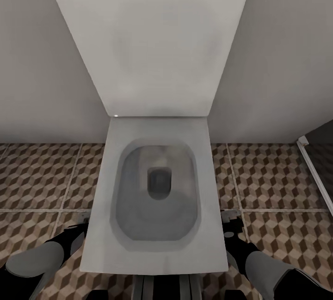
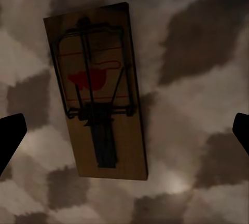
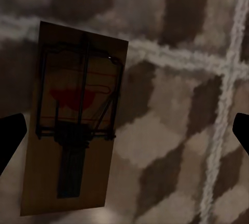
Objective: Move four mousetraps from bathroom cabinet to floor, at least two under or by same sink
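I see a mousetrap (image 2: 101, 92) lying flat between each spread-open gripper's (image 2: 124, 136) fingertips, untouched (another mousetrap (image 3: 75, 120) under the right gripper (image 3: 124, 136)), on bathroom floor (image 1: 273, 175) beside a white toilet (image 1: 157, 189).

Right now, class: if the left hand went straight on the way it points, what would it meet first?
Probably the mousetrap lying flat on the patterned bathroom floor, between the open left hand's fingertips; depth is unclear.

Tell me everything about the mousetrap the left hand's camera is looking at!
The mousetrap is a flat tan wooden board with a dark wire frame, a dark bar near one end and a red mark in the middle. It lies flat on the cube-patterned floor. The two dark fingertips stand wide apart and do not touch it.
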{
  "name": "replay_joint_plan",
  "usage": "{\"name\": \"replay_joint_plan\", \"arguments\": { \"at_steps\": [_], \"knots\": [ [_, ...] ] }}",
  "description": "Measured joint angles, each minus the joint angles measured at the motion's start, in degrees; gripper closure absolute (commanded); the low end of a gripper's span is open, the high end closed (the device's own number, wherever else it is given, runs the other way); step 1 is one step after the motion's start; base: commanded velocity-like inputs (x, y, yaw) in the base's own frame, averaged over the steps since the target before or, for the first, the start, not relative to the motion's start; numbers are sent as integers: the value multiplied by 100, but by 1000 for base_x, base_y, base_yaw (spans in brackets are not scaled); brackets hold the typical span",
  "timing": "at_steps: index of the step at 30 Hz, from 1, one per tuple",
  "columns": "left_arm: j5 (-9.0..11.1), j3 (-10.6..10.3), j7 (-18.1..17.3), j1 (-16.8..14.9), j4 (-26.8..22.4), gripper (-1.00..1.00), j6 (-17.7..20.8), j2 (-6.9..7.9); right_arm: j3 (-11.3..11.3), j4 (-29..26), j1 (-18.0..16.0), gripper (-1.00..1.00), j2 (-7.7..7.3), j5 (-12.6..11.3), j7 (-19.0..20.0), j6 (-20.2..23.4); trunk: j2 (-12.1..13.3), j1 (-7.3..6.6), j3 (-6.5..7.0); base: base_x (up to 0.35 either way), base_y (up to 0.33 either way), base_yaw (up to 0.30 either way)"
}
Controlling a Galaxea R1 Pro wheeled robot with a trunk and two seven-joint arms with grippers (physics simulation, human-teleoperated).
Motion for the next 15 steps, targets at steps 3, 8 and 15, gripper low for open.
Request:
{"name": "replay_joint_plan", "arguments": {
  "at_steps": [3,8,15],
  "knots": [
    [0,-1,0,0,-2,-100,0,-2,0,4,0,-100,0,-6,0,0,0,0,0,0,0,0],
    [0,-1,-3,0,-4,-100,0,-4,0,7,0,-100,0,-10,0,0,0,0,0,0,0,0],
    [0,-2,-5,-2,-5,-100,0,-4,0,9,0,-100,-5,-11,0,0,0,0,0,0,0,0]
  ]
}}
